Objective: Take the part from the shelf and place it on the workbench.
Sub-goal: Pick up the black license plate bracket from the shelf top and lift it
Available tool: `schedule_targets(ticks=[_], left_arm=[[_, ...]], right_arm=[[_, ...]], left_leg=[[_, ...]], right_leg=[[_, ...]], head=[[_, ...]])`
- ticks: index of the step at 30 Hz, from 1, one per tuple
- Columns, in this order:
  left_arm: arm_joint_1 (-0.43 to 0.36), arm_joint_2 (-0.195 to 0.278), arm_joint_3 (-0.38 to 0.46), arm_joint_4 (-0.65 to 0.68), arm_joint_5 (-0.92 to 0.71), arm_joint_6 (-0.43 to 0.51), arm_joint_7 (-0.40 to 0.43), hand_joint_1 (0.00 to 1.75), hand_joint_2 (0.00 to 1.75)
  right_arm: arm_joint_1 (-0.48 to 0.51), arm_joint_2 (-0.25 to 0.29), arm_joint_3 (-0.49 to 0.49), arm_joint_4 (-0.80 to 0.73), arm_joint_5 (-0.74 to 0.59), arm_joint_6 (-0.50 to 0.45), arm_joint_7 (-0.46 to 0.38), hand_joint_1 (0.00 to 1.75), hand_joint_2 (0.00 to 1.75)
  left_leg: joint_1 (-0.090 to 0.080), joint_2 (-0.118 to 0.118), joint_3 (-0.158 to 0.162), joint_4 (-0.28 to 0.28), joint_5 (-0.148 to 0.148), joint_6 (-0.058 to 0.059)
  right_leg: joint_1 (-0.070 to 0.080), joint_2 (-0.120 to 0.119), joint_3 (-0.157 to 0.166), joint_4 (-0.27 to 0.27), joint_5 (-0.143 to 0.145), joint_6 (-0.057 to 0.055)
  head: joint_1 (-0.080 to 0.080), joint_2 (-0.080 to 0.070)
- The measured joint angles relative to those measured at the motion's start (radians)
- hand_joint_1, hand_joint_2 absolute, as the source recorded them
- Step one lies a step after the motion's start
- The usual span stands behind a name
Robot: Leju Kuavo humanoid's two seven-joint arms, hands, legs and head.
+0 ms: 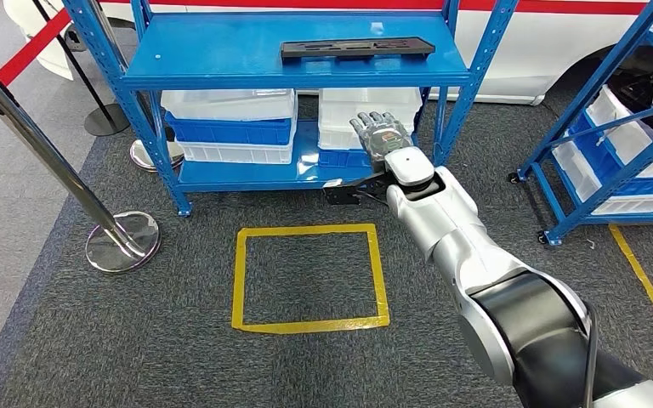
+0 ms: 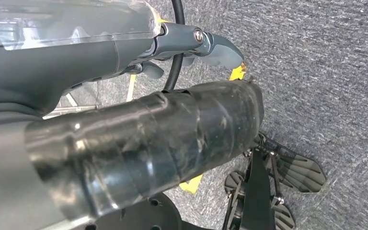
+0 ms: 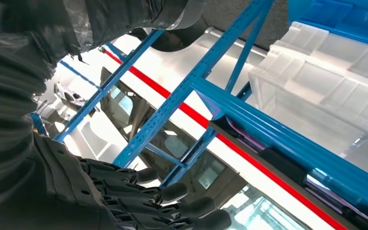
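The shelf (image 1: 293, 64) is glossy blue painted metal. Under it sit translucent plastic bins (image 1: 229, 106). Beside it, a polished metal post (image 1: 42, 149) stands on rough grey carpet (image 1: 136, 340).

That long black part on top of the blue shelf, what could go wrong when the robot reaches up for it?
1. The right robot hand is down by the clear plastic bins, below the blue metal shelf top. Lifting straight up, it might bump the shelf's front edge.
2. The long flat black part lies near that front edge, so a clumsy touch could perhaps knock it onto the grey carpet.
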Motion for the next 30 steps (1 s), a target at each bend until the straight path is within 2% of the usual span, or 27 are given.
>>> schedule_targets(ticks=[3, 5, 8, 10, 12, 14, 15, 16, 17, 18, 19, 20, 21, 23, 25, 26, 27, 28, 30], left_arm=[[0.000, 0.000, 0.000, 0.000, 0.000, 0.000, 0.001, 0.00, 0.00], [0.000, 0.000, 0.000, 0.000, -0.002, 0.000, 0.002, 0.00, 0.00], [0.000, 0.000, 0.000, 0.000, -0.005, 0.000, 0.008, 0.00, 0.00], [-0.001, 0.000, 0.000, 0.000, -0.006, 0.001, 0.010, 0.00, 0.00], [-0.001, -0.003, 0.000, 0.000, -0.006, 0.001, 0.010, 0.00, 0.00], [-0.002, -0.004, 0.001, 0.000, -0.008, 0.000, 0.010, 0.00, 0.00], [-0.003, -0.004, 0.001, 0.000, -0.010, 0.000, 0.010, 0.00, 0.00], [-0.003, -0.004, 0.001, 0.000, -0.011, 0.000, 0.010, 0.00, 0.00], [-0.002, -0.005, 0.001, 0.000, -0.012, 0.000, 0.010, 0.00, 0.00], [-0.002, -0.005, 0.002, 0.000, -0.012, 0.000, 0.010, 0.00, 0.00], [-0.001, -0.006, 0.002, 0.001, -0.012, -0.001, 0.010, 0.00, 0.00], [0.000, -0.007, 0.002, 0.001, -0.012, -0.002, 0.010, 0.00, 0.00], [-0.001, -0.007, 0.002, 0.001, -0.013, -0.002, 0.010, 0.00, 0.00], [-0.004, -0.008, 0.002, 0.001, -0.014, -0.001, 0.010, 0.00, 0.00], [-0.004, -0.007, 0.002, 0.002, -0.017, 0.001, 0.012, 0.00, 0.00], [-0.004, -0.007, 0.002, 0.002, -0.018, 0.003, 0.014, 0.00, 0.00], [-0.003, -0.007, 0.002, 0.002, -0.020, 0.004, 0.015, 0.00, 0.00], [-0.003, -0.006, 0.002, 0.002, -0.021, 0.005, 0.016, 0.00, 0.00], [-0.003, -0.006, 0.002, 0.002, -0.023, 0.007, 0.016, 0.00, 0.00]], right_arm=[[-0.001, 0.000, 0.000, 0.000, 0.001, 0.000, 0.000, 0.00, 1.75], [-0.002, 0.000, 0.000, 0.000, 0.002, 0.000, 0.000, 0.00, 1.75], [-0.005, 0.001, 0.000, 0.000, 0.004, 0.003, 0.002, 0.00, 1.75], [-0.013, 0.002, 0.000, -0.001, 0.005, 0.007, 0.002, 0.00, 1.75], [-0.026, 0.002, 0.000, -0.001, 0.006, 0.012, 0.003, 0.00, 1.75], [-0.034, 0.002, 0.000, -0.001, 0.006, 0.019, 0.003, 0.00, 1.75], [-0.033, 0.001, 0.000, 0.000, 0.007, 0.021, 0.003, 0.00, 1.75], [-0.031, 0.001, 0.000, 0.000, 0.007, 0.023, 0.003, 0.00, 1.75], [-0.030, 0.001, 0.000, 0.001, 0.007, 0.023, 0.003, 0.00, 1.75], [-0.030, 0.001, 0.000, 0.001, 0.007, 0.023, 0.003, 0.00, 1.75], [-0.031, 0.001, 0.000, 0.002, 0.007, 0.023, 0.003, 0.00, 1.75], [-0.033, 0.001, 0.000, 0.002, 0.007, 0.023, 0.003, 0.00, 1.75], [-0.035, 0.001, 0.000, 0.002, 0.007, 0.023, 0.003, 0.00, 1.75], [-0.035, 0.002, 0.000, 0.002, 0.008, 0.023, 0.002, 0.00, 1.75], [-0.036, 0.001, 0.000, 0.001, 0.008, 0.023, 0.003, 0.00, 1.75], [-0.039, 0.001, 0.000, 0.001, 0.008, 0.024, 0.003, 0.00, 1.75], [-0.042, 0.001, 0.000, 0.000, 0.008, 0.024, 0.003, 0.00, 1.75], [-0.043, 0.001, 0.000, 0.000, 0.008, 0.024, 0.002, 0.00, 1.75], [-0.041, 0.002, 0.000, 0.000, 0.008, 0.026, 0.002, 0.00, 1.75]], left_leg=[[0.001, 0.000, 0.000, 0.000, 0.000, 0.000], [-0.001, 0.000, -0.001, 0.003, -0.001, 0.003], [-0.004, -0.001, -0.003, 0.006, -0.003, 0.009], [0.002, 0.001, 0.006, -0.009, 0.002, 0.018], [0.008, 0.005, 0.016, -0.027, 0.008, 0.028], [0.008, 0.007, 0.019, -0.030, 0.007, 0.032], [0.008, 0.007, 0.020, -0.029, 0.005, 0.032], [0.009, 0.006, 0.021, -0.027, 0.003, 0.031], [0.009, 0.004, 0.023, -0.025, -0.001, 0.028], [0.011, 0.003, 0.026, -0.021, -0.006, 0.024], [0.012, 0.001, 0.030, -0.015, -0.014, 0.018], [0.012, 0.001, 0.031, -0.008, -0.021, 0.012], [0.011, 0.000, 0.032, -0.002, -0.028, 0.005], [0.010, 0.000, 0.031, -0.001, -0.038, -0.009], [0.012, 0.002, 0.039, -0.002, -0.049, -0.023], [0.014, 0.003, 0.038, 0.011, -0.056, -0.029], [0.015, 0.004, 0.023, 0.045, -0.068, -0.034], [0.016, 0.005, -0.006, 0.101, -0.085, -0.037], [0.016, 0.006, -0.099, 0.241, -0.118, -0.041]], right_leg=[[0.001, 0.000, 0.000, 0.001, 0.000, 0.000], [-0.002, 0.000, 0.000, 0.000, 0.001, 0.004], [-0.006, 0.001, 0.000, -0.003, 0.001, 0.012], [-0.005, 0.001, 0.001, 0.000, -0.003, 0.018], [-0.005, 0.002, -0.023, 0.052, -0.035, 0.023], [-0.008, 0.002, -0.088, 0.177, -0.095, 0.026], [-0.010, 0.002, -0.122, 0.237, -0.115, 0.028], [-0.013, 0.002, -0.144, 0.272, -0.118, 0.030], [-0.016, 0.001, -0.147, 0.267, -0.099, 0.031], [-0.019, 0.001, -0.130, 0.223, -0.063, 0.032], [-0.021, 0.001, -0.100, 0.154, -0.024, 0.032], [-0.020, 0.001, -0.071, 0.091, 0.002, 0.031], [-0.018, 0.002, -0.050, 0.046, 0.017, 0.027], [-0.010, 0.003, -0.038, 0.024, 0.008, 0.015], [-0.010, 0.005, -0.029, 0.017, -0.002, -0.003], [-0.012, 0.006, -0.019, 0.013, -0.008, -0.012], [-0.015, 0.007, -0.006, 0.009, -0.014, -0.019], [-0.015, 0.007, 0.008, 0.007, -0.021, -0.024], [-0.013, 0.007, 0.033, 0.006, -0.041, -0.029]], head=[[0.000, 0.000], [0.000, 0.000], [0.000, 0.000], [0.000, 0.000], [0.000, 0.000], [0.000, 0.000], [0.000, 0.000], [0.000, 0.000], [0.000, 0.000], [0.000, 0.000], [0.000, 0.000], [0.001, 0.000], [0.000, 0.000], [0.000, 0.000], [0.000, 0.000], [0.000, 0.000], [0.000, 0.000], [-0.001, 0.000], [-0.002, 0.000]])
